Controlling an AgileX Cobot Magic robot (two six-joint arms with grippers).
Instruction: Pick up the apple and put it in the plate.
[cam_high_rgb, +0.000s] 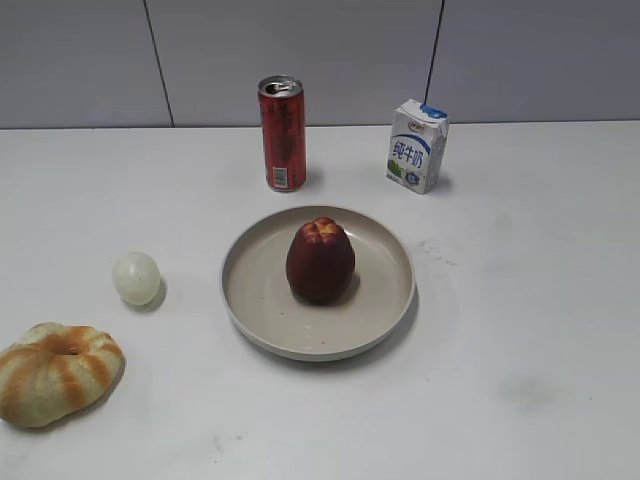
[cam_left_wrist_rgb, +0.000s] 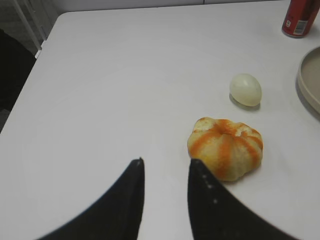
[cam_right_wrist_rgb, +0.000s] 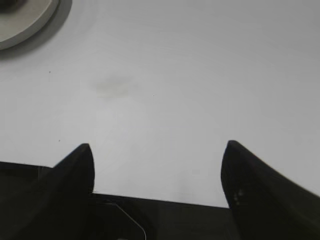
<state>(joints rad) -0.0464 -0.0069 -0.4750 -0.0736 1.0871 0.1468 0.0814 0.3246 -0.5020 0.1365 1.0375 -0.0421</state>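
A: Item one, apple: sitting upright in the middle of the plate, touching nothing else. Looking done, task-wise.

B: Handling?

A: Judging firm and moderately heavy; matte maroon skin, probably not slippery. Tall, lumpy form, orange-yellow dimple on top. Taking hold across the widest part of the flanks, if ever lifting again.

B: Item two, plate?

A: Round, shallow, beige-cream, raised rim; seeming rigid and smooth.

B: Pincers?

A: Left gripper: hovering over bare table, fingers narrowly apart, holding nothing. Right gripper: fingers standing wide apart, holding nothing, well away from the plate.

B: Remaining stock?

A: Bread ring, orange-striped, soft-looking crust; pale ball, smooth, egg-shaped; red can, glossy cylinder; milk carton, printed card, boxy.
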